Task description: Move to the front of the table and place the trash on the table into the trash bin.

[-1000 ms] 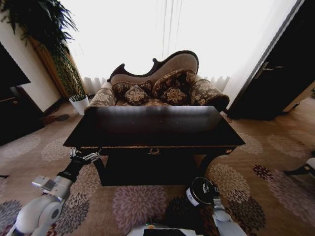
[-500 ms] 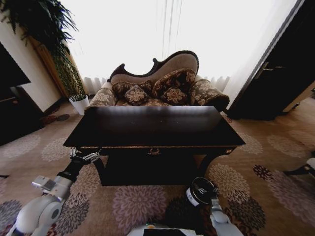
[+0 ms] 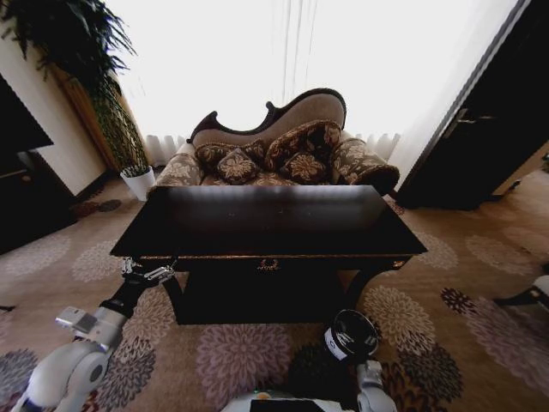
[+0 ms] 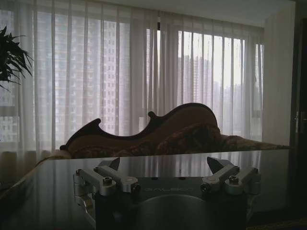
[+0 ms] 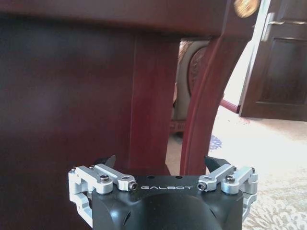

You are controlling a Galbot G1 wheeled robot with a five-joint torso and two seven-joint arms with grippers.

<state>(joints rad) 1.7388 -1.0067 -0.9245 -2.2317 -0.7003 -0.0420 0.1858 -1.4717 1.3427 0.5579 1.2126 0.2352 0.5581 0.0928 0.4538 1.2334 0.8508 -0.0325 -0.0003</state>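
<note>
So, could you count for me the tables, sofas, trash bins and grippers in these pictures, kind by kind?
table: 1
sofa: 1
trash bin: 1
grippers: 2, the left gripper and the right gripper, both with jaws open
Total: 5

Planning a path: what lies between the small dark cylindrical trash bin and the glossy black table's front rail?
Head view: bare floral carpet between trash bin and table.
</note>
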